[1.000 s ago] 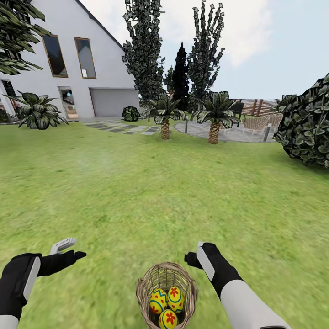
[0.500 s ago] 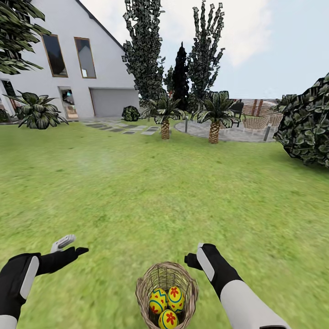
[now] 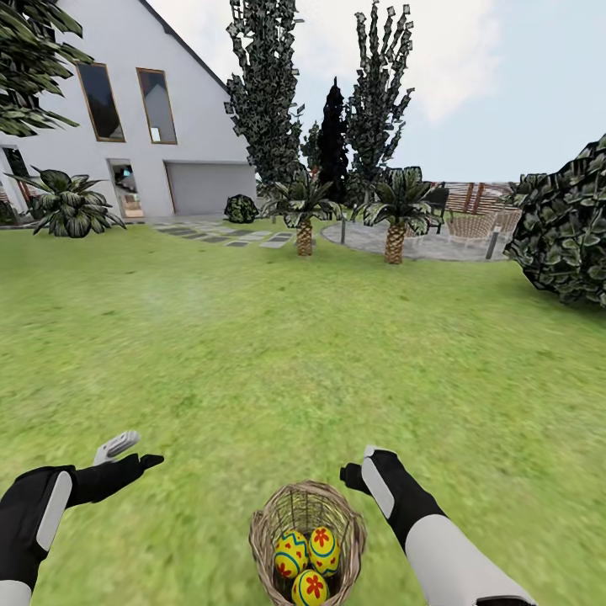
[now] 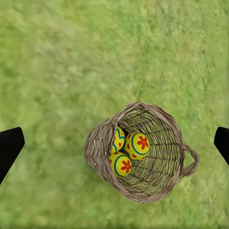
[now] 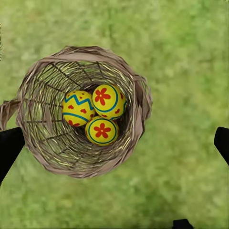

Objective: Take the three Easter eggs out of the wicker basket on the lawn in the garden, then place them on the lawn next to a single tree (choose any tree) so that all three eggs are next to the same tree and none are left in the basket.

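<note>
All three Easter eggs [image 3: 307, 560] sit in the wicker basket [image 3: 268, 526] on the lawn [image 3: 252, 353] (bunched together), left gripper [image 3: 126, 451] and right gripper [image 3: 358, 471] both spread wide, empty.

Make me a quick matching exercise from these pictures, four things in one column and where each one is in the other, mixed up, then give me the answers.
Things:
1. eggs
2. basket
3. left gripper
4. house

Places:
A. far across the lawn, past the stepping stones
B. inside the basket, bunched together
C. on the grass between the two arms
D. open above the grass, to the basket's left

Pairs: 1-B, 2-C, 3-D, 4-A
</note>
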Robot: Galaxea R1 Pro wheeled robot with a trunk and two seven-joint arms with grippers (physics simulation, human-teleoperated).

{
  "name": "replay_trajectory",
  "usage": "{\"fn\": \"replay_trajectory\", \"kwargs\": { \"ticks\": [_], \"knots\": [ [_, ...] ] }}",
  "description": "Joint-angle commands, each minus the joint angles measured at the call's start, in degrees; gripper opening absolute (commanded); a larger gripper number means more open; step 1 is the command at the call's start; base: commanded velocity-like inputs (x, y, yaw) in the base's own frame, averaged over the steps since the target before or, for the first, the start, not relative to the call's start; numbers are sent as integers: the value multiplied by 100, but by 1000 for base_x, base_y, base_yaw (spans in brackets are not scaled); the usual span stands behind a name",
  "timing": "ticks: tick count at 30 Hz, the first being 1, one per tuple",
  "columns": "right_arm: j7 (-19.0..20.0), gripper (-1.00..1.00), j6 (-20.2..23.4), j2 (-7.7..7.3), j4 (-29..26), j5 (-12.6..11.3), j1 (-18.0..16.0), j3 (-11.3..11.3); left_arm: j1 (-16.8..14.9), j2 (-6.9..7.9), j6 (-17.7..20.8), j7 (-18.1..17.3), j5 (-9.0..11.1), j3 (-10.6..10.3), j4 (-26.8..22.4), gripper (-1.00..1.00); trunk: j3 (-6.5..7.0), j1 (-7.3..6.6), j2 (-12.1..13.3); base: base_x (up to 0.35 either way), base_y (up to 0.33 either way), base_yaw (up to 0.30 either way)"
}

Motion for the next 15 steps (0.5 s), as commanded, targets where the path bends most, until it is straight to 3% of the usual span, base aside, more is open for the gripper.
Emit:
{"fn": "replay_trajectory", "kwargs": {
  "ticks": [1, 15],
  "knots": [
    [-45, 100, -22, 3, 17, -54, -12, -7, -5, -1, 40, -3, 26, 10, -2, 100, -27, 24, -48, 0, 0, 0],
    [-45, 100, -227, 3, 195, -51, -44, -6, -5, -1, 40, -3, 27, 10, -2, 100, -278, 331, -610, 0, 0, 0]
  ]
}}
